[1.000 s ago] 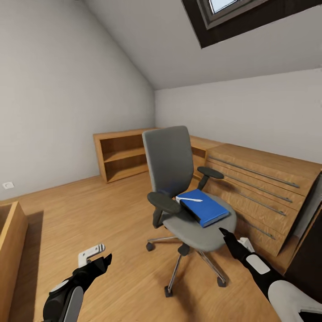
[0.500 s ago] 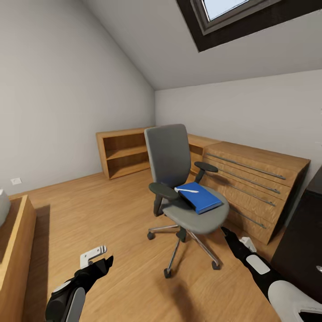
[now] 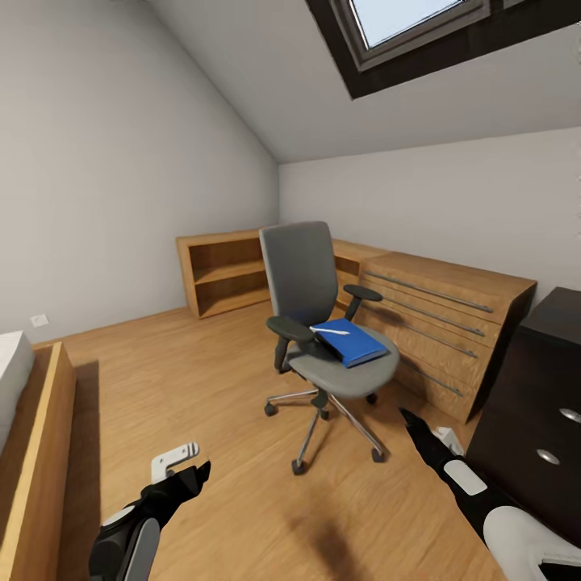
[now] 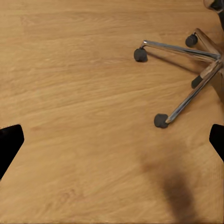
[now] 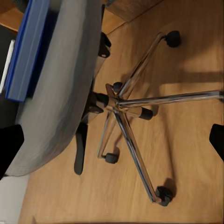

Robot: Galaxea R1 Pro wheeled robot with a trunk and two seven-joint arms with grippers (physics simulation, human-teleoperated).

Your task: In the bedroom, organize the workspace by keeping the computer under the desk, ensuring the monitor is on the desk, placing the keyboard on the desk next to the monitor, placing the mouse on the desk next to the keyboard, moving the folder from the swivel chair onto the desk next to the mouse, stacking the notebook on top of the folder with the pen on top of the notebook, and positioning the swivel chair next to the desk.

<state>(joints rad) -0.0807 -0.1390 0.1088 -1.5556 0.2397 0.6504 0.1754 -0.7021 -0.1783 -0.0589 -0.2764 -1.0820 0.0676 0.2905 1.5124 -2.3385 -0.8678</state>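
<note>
The grey swivel chair (image 3: 323, 323) stands on the light wood floor (image 3: 202, 387). The blue folder (image 3: 349, 342) lies flat on its seat. The white pen (image 3: 329, 331) rests on top.

Swivel chair (image 3: 323, 323) stands mid-floor, folder (image 3: 349, 341) on its seat toward the right edge, pen (image 3: 329, 331) lying on the folder's far-left corner. Shelf unit (image 3: 222, 274) behind it, drawer unit (image 3: 440, 323) to its right.
</note>
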